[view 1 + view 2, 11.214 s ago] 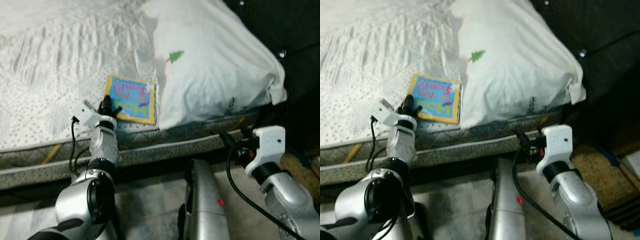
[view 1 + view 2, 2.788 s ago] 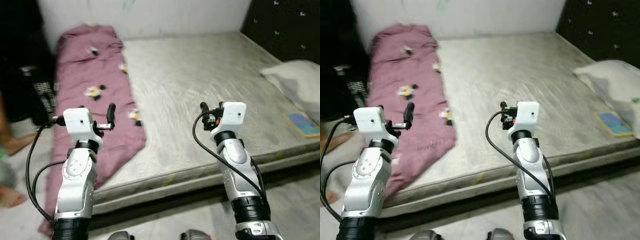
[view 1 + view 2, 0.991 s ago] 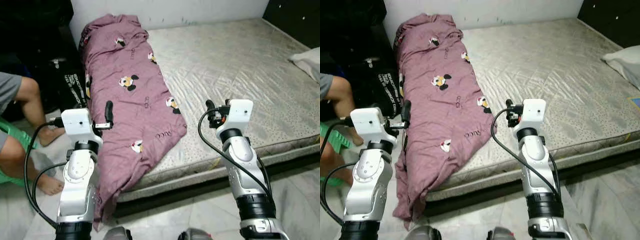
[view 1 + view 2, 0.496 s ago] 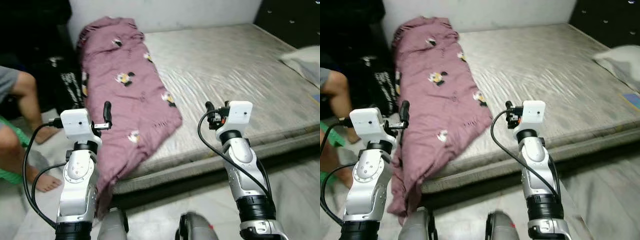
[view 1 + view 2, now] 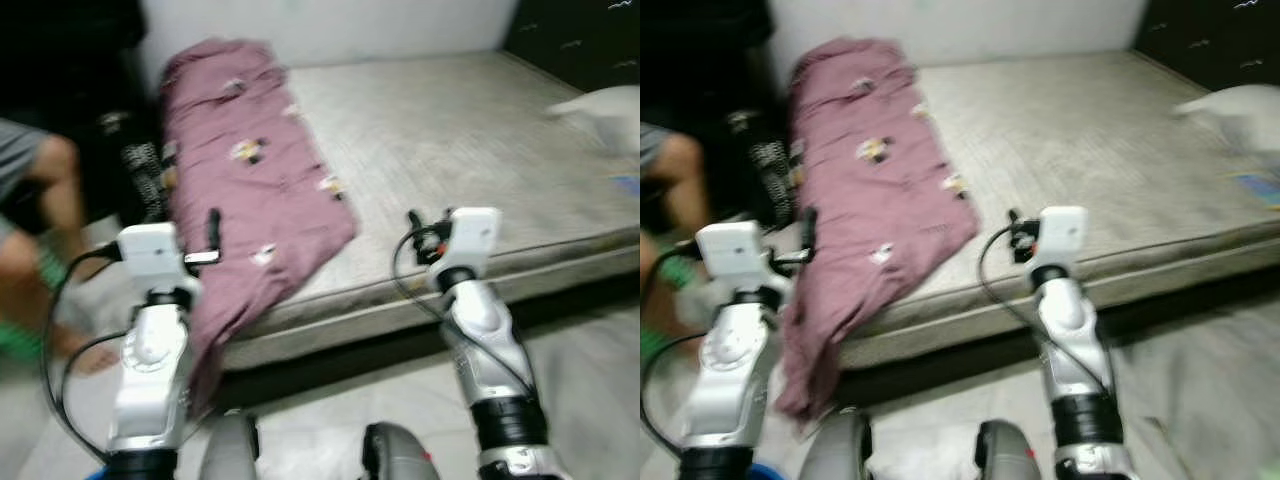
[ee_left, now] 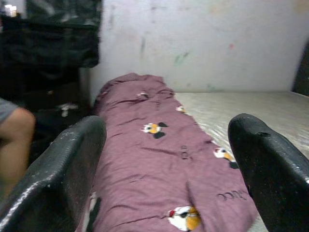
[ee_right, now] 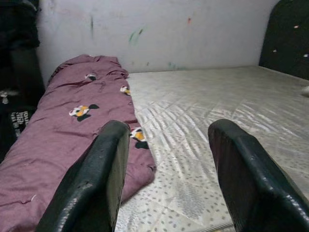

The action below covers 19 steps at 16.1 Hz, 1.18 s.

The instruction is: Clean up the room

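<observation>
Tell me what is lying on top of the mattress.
On the mattress a maroon blanket runs along its left side, spilling over the near edge toward the floor. A white pillow sits at the far right. Whatever is under the blanket is hidden.

You're looking at a soft, matt cloth blanket (image 6: pixel 159 159), maroon with cartoon prints and plenty of creases. The mattress (image 7: pixel 203 116) under it is quilted fabric with a slight sheen. Wall (image 6: pixel 203 43) is matt, scuffed paint. Gripper fingers (image 7: pixel 104 179) look like textured black plastic, arms (image 5: pixel 150 380) smooth silver metal.
</observation>
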### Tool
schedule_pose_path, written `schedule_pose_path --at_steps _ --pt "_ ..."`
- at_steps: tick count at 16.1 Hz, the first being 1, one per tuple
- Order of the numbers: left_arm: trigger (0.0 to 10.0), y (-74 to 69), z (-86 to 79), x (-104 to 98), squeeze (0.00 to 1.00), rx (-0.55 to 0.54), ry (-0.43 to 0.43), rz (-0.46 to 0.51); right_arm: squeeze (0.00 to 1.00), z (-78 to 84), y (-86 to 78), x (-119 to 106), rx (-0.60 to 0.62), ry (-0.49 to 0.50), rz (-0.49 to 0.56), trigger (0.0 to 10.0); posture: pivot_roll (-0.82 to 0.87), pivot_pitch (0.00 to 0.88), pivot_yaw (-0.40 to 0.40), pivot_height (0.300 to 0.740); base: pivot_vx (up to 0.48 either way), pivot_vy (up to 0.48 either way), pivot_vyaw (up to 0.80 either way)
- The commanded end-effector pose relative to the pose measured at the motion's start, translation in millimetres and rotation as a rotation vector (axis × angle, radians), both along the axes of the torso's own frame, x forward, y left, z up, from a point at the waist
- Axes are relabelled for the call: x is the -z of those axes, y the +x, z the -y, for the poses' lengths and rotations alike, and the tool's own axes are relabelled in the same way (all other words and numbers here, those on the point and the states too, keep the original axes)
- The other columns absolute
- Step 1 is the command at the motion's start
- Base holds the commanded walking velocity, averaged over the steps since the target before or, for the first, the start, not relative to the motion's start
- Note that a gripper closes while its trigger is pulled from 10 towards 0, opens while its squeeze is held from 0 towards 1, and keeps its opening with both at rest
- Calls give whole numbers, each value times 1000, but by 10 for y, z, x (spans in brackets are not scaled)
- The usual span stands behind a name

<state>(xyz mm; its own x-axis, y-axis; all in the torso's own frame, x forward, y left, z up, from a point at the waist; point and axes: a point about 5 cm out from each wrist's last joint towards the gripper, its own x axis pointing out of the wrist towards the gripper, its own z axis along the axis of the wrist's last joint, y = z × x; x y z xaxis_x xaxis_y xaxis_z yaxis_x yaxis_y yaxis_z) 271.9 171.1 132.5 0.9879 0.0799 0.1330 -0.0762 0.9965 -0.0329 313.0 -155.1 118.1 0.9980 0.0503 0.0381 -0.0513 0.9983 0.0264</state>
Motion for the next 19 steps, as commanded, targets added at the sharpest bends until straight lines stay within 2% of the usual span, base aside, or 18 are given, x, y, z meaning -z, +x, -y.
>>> schedule_pose_path --at_steps 1,12,16,19 --pt "10000 12 55 -47 0 35 -2 21 0 39 19 -66 7 -9 19 10000 -64 0 -4 661 307 0 0" --pt "10000 11 65 -42 0 52 0 20 0 35 17 -60 4 -15 14 10000 -64 0 -5 661 468 0 0" --pt "10000 58 76 -37 0 44 -8 3 0 36 29 -65 1 -16 13 10000 -69 0 -5 661 75 0 0" --pt "10000 72 -13 -57 0 -15 4 10 0 51 22 -56 11 -11 8 10000 -69 0 -4 641 0 0 0"
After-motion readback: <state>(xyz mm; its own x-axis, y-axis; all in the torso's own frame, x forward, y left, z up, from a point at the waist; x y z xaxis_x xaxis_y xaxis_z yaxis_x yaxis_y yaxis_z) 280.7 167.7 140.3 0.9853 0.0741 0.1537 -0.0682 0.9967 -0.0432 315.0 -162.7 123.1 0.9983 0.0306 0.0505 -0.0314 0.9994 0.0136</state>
